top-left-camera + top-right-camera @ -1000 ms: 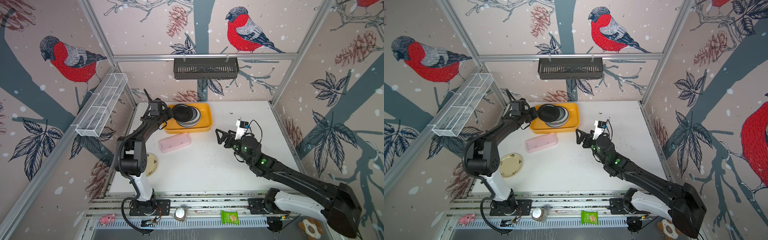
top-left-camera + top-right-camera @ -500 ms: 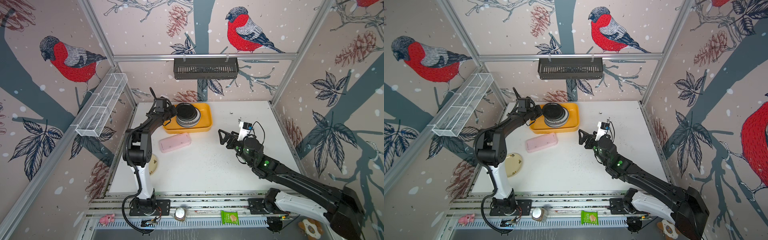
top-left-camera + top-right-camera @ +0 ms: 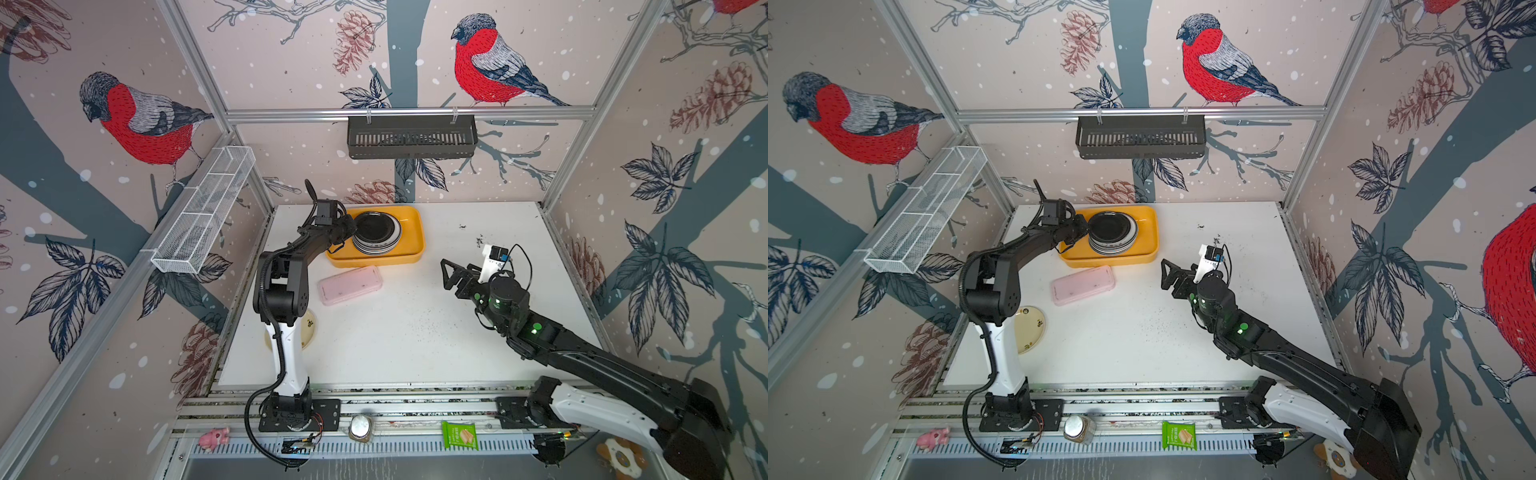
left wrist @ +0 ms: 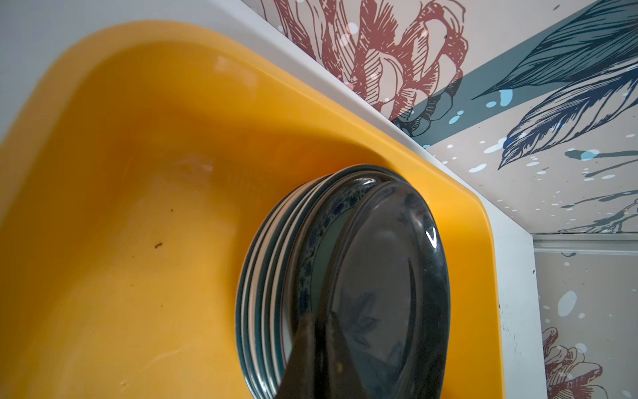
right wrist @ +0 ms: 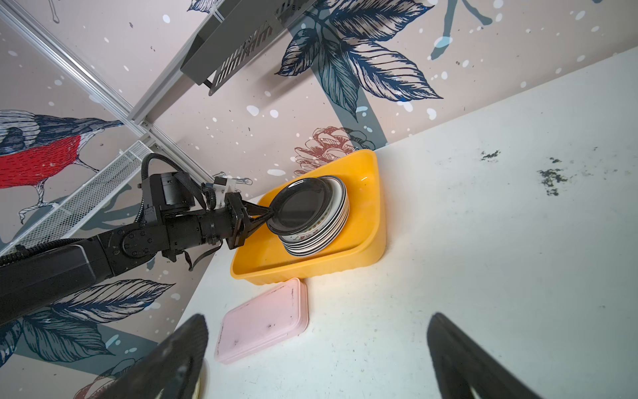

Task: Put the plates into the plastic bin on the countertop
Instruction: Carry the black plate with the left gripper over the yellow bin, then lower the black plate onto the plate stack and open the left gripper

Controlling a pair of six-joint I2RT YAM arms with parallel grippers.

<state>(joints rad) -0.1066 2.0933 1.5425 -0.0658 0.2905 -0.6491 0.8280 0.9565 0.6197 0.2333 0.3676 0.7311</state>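
Left gripper [image 5: 266, 217] pinching black plate [image 5: 300, 207] rim atop stack [image 5: 324, 238] in bin [image 5: 374, 214]; right gripper [image 3: 445, 274] fingers spread wide above countertop [image 3: 415, 340].

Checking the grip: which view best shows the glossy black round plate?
Right wrist view: whole black plate, its rim pinched by the left gripper. Left wrist view crops it; both top views show it small.

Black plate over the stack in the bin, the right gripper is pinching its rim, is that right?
Not quite. The left gripper is the one pinching the rim of the black plate over the stack in the bin, as the right wrist view shows. The right gripper is open and holds nothing.
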